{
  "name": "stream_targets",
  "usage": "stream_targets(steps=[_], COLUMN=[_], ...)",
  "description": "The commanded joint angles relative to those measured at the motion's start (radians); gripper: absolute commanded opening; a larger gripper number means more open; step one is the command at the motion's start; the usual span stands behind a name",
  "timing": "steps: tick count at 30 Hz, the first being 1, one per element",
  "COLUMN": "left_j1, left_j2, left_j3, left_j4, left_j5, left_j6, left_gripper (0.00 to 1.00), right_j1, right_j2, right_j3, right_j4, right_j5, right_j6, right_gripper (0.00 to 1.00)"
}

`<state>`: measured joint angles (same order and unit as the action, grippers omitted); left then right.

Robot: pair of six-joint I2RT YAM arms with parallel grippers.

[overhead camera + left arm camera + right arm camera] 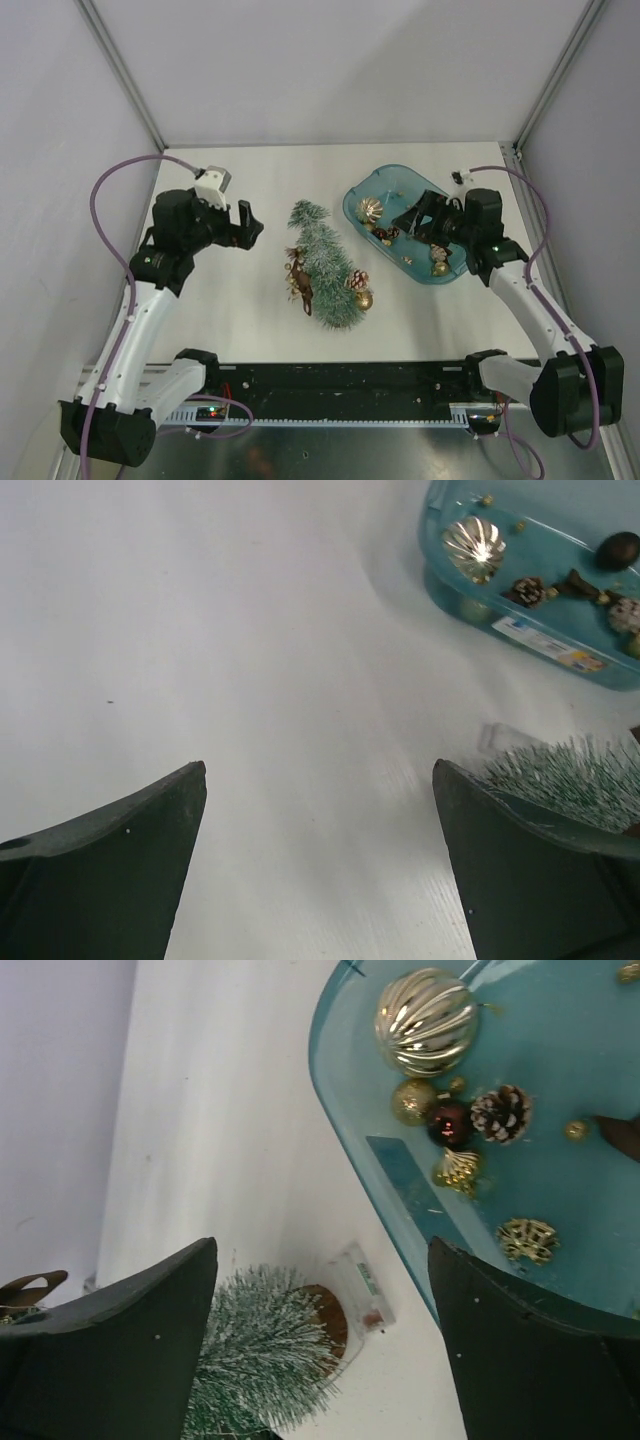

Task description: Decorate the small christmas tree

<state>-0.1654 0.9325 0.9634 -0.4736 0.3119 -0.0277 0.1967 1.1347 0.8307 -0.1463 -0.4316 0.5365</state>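
Now small christmas tree (pixel 325 262) lies flat on desk (pixel 230 310). Empty left jaws gape wide left of tree; empty right jaws gape wide over tray (pixel 395 187) right of tree. We fear nudged tree sheds loose ornaments (pixel 364 299).

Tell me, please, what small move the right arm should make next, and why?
Probably lower the right gripper onto the ribbed gold ball in the teal tray and close on it. Its jaws stand apart and empty above the tray, while the small christmas tree, lying on the table, bears only a few ornaments.
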Motion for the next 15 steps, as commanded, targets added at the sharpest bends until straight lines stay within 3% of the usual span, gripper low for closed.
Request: stream_targets(steps=[1,15], left_j1=[0.007,0.007], left_j2=[-0.02,-0.1], left_j3=[0.083,0.047], left_j4=[-0.028,-0.061], left_j5=[-0.157,-0.304], left_j6=[-0.015,0.025], left_gripper=[1.0,1.0], right_j1=[-0.002,0.014], right_j2=[-0.077,-0.176], right_j3=[0.027,0.03], right_j4=[-0.083,-0.166], right_j5=[0.107,0.089], right_j6=[-0.046,-0.052], right_gripper=[0.95,0.99])
